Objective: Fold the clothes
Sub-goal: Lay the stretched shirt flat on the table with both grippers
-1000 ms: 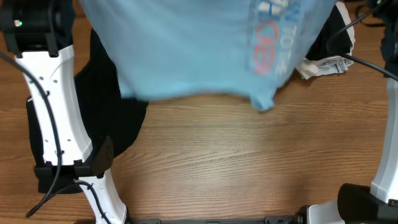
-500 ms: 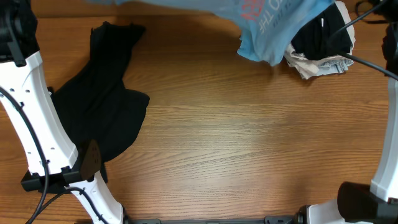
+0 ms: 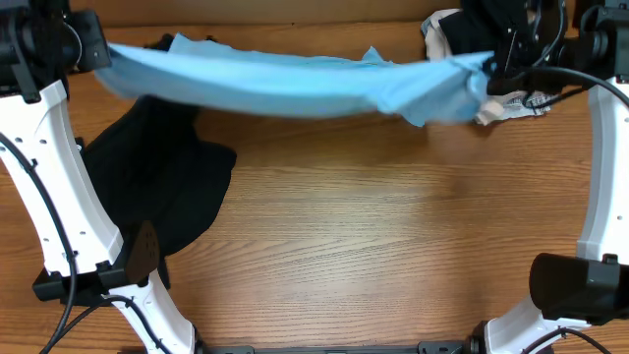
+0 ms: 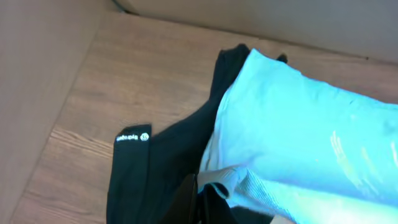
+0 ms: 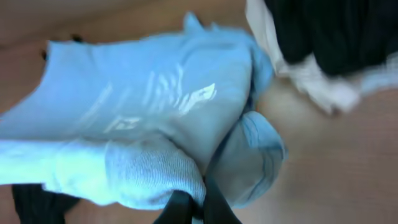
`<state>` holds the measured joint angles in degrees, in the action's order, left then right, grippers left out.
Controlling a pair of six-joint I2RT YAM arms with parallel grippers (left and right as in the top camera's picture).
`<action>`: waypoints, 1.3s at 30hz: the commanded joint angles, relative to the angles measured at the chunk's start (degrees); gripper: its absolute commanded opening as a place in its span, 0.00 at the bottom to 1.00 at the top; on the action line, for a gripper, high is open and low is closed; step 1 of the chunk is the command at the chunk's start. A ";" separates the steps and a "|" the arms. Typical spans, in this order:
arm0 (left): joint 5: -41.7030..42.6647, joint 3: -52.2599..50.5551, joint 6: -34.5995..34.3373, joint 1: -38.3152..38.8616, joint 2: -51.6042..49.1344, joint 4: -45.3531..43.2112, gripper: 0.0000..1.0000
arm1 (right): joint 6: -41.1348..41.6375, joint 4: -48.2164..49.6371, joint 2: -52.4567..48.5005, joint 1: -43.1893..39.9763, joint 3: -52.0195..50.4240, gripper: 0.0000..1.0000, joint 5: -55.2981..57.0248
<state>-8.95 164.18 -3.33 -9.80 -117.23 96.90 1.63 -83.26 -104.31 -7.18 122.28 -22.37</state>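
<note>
A light blue T-shirt hangs stretched between my two grippers across the far side of the table, above the wood. My left gripper is shut on its left end; the left wrist view shows the jaws pinching the ribbed blue hem. My right gripper is shut on its right end; the right wrist view shows the jaws closed on bunched blue fabric.
A black garment lies flat at the left, partly under the shirt, and shows in the left wrist view. A pile of black and white clothes sits at the far right, seen also in the right wrist view.
The blue shirt hung spread wide close to the camera; now it is pulled out sideways into a long band, lower and farther back, with both grippers in view at its ends.
</note>
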 commanded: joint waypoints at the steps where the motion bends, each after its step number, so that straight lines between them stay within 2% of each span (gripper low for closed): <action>1: 0.66 -2.03 -1.53 -0.07 0.79 -0.09 0.04 | -2.34 -5.16 1.77 -0.28 0.57 0.04 3.69; 7: 3.02 -12.02 -1.42 0.42 4.42 -0.09 0.04 | 1.49 -11.21 2.69 -0.28 -2.82 0.04 8.96; 16: 0.24 -36.09 -3.28 0.48 19.15 -0.17 0.04 | 5.11 -5.09 15.56 -0.28 -29.77 0.04 9.27; 19: 3.78 -43.52 -4.04 1.05 22.67 -1.86 0.04 | 9.60 -3.06 20.96 -0.28 -38.23 0.04 9.77; 22: 4.11 -51.71 -4.66 2.12 25.35 -4.15 0.04 | 15.58 -0.96 26.77 -0.28 -45.57 0.04 12.33; 25: 4.11 -60.19 -5.99 3.08 27.54 -6.99 0.04 | 17.97 0.59 31.30 -0.28 -50.56 0.06 12.94; 27: 4.17 -65.83 -7.06 3.34 28.68 -9.44 0.04 | 18.16 0.79 33.62 -0.28 -53.02 0.18 12.96; 29: 4.94 -70.05 -7.28 3.56 29.24 -11.93 0.04 | 18.14 0.22 34.51 -0.28 -54.03 0.62 12.96; 30: 5.73 -71.95 -7.26 3.76 29.29 -13.27 0.04 | 18.14 -0.44 34.56 -0.28 -54.10 0.73 13.35; 34: 7.74 -76.96 -7.23 4.70 29.27 -17.97 0.04 | 17.62 0.33 34.51 -0.28 -54.10 0.74 14.34; 39: 7.72 -80.19 -7.21 7.02 29.24 -22.67 0.04 | 14.21 7.45 34.16 1.73 -54.10 0.74 14.19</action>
<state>-2.42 85.47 -9.17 -4.23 -89.52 75.75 17.78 -78.37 -70.35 -6.94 68.29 -8.86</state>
